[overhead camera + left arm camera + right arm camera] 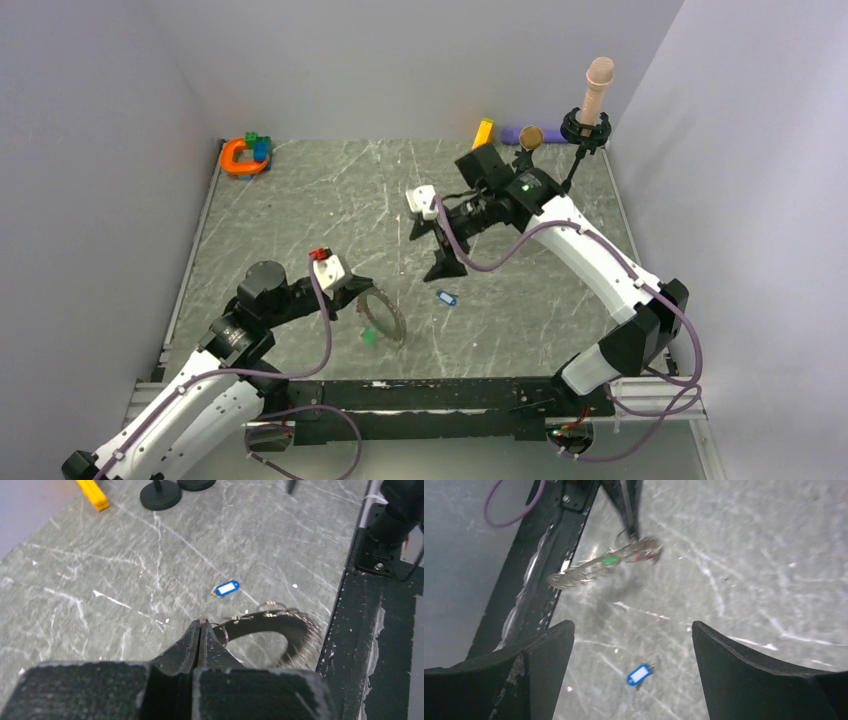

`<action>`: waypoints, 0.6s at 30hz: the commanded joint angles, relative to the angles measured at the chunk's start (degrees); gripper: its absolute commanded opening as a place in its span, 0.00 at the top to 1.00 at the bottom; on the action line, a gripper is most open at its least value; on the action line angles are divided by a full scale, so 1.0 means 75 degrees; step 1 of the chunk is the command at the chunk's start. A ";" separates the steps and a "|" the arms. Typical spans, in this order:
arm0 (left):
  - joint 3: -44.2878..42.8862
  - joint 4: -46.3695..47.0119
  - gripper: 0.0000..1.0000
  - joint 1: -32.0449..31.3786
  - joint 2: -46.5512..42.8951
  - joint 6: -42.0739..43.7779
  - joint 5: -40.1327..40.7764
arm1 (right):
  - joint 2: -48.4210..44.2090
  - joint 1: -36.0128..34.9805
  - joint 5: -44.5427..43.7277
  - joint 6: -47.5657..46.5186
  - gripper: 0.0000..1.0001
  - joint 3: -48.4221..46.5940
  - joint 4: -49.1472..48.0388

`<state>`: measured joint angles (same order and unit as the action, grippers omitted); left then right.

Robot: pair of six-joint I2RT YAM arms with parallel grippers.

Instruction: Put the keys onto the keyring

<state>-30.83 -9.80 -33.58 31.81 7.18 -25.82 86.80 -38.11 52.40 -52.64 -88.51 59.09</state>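
Lying below spread right fingers (539, 665), blue key (639, 674), keyring (579, 574) seemingly in left fingers (187, 645)

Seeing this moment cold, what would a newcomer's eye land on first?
The left gripper, jaws shut, pinches the large silvery toothed metal keyring and holds it tilted above the grey marbled table near the front centre, with a green-headed key at its rim. Just to the right, a small blue-headed key lies alone on the table, and the right gripper hangs wide open over it.
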 commanded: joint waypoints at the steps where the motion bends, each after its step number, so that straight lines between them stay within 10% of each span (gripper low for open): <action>1: 0.0056 0.1098 1.00 -0.0034 -0.0342 0.0697 -0.0920 | 0.0375 -0.0102 0.0067 0.0400 0.08 -0.1301 0.0357; 7: -0.0127 0.0724 1.00 -0.0034 -0.0746 0.1146 -0.1516 | 0.0230 -0.0668 0.0100 0.0871 0.12 -0.0755 -0.0333; 18: 0.0293 0.0903 1.00 -0.0034 -0.1465 0.1815 -0.2199 | 0.0981 -0.1392 -0.0311 0.1988 0.55 -0.1146 -0.1181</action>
<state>-29.23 -7.44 -33.74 20.97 18.76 -39.33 92.71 -47.86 50.81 -39.77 -93.73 53.21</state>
